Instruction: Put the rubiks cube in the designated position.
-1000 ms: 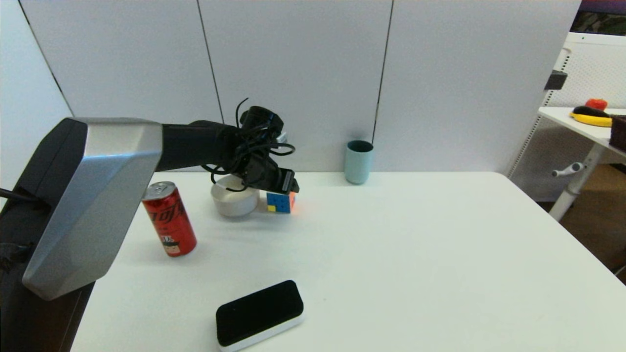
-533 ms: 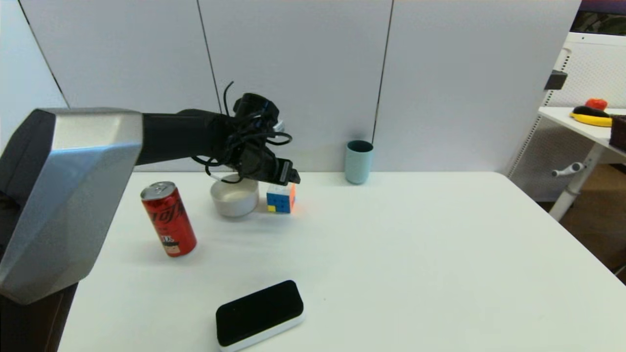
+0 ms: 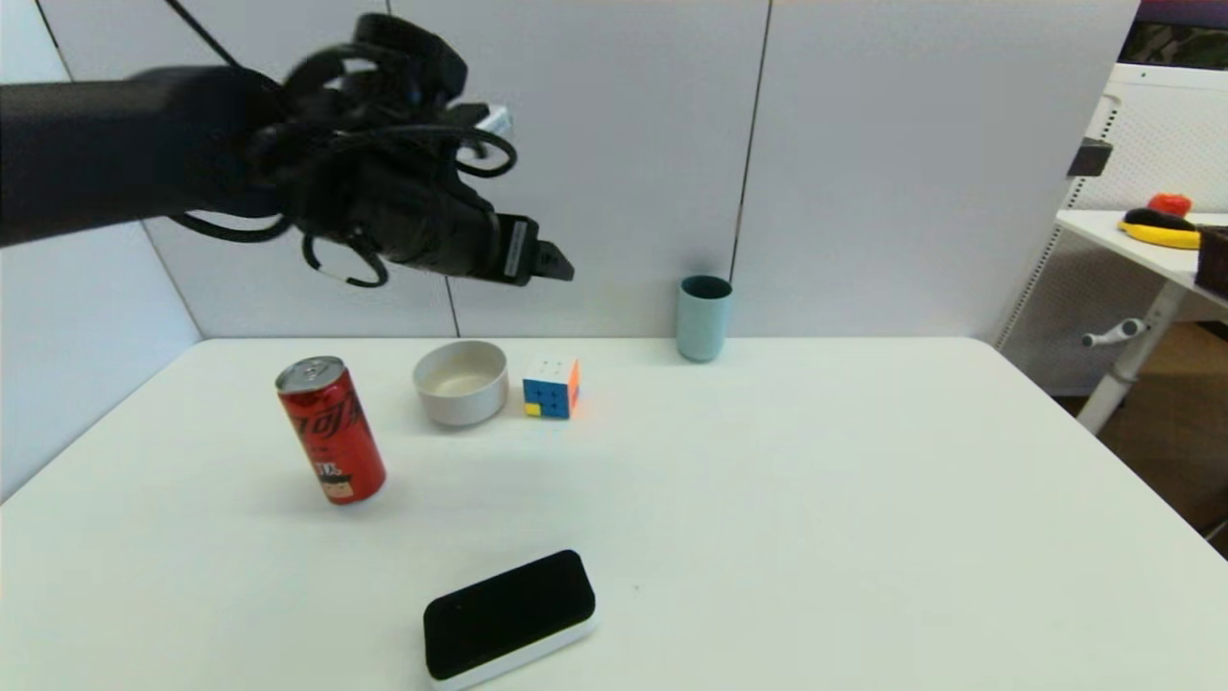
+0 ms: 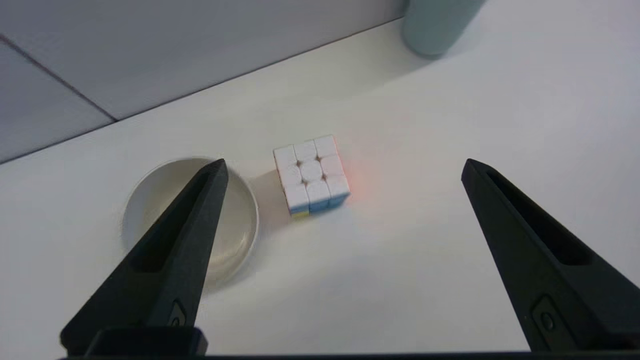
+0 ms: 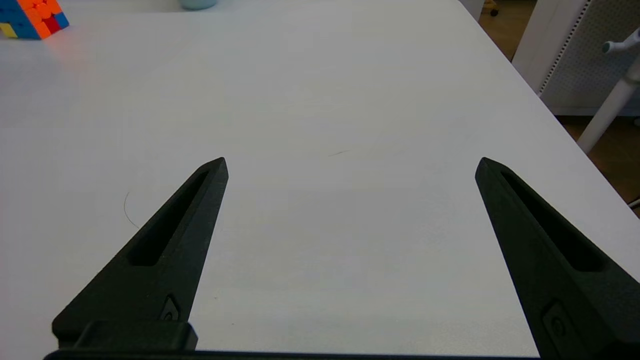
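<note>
Cube on the table, both grippers empty.

I see the rubiks cube (image 3: 552,387) resting just beside the bowl (image 3: 460,382); my left gripper (image 4: 342,167) hangs high above it, jaws wide. Right gripper (image 5: 350,167) spread wide too. The red can (image 3: 332,429) has lettering I can't read.

Bright even light, soft shadows, arm blurred

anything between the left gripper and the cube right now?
Nothing visible. The left gripper hangs open above the table, and the rubiks cube sits on bare tabletop in plain sight between its fingers in the left wrist view. The white bowl stands beside the cube with a gap, off that line.
</note>
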Robot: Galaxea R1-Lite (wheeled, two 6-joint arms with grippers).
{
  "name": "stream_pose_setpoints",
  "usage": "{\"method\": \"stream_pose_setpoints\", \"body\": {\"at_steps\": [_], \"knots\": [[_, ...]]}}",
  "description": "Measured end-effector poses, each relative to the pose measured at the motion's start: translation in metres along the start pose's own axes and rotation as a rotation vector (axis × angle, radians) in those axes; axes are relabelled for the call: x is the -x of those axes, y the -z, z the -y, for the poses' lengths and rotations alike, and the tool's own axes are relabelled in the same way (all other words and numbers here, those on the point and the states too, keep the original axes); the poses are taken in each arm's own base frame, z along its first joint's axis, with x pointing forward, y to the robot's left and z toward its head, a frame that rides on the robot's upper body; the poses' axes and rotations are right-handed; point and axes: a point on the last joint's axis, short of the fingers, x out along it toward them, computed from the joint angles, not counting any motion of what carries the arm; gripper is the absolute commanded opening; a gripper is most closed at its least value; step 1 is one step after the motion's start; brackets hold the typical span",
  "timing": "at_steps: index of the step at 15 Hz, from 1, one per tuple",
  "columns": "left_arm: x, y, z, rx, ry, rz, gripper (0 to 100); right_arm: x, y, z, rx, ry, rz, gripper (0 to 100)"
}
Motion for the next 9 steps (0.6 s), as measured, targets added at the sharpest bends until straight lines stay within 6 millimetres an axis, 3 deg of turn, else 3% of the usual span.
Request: {"method": "stream_pose_setpoints", "body": {"at_steps": [2,5,7,9], "knots": [[0.049,0.01,0.0,-0.017,0.001,0.018,100,0.0,0.0,0.0,0.0,0.0,0.0,100],[0.134,0.049,-0.001,-0.033,0.002,0.055,100,0.0,0.0,0.0,0.0,0.0,0.0,100],[0.189,0.092,-0.003,-0.04,0.002,0.094,100,0.0,0.0,0.0,0.0,0.0,0.0,100],[0.233,0.146,-0.004,-0.048,0.0,0.137,100,0.0,0.0,0.0,-0.001,0.0,0.0,100]]}}
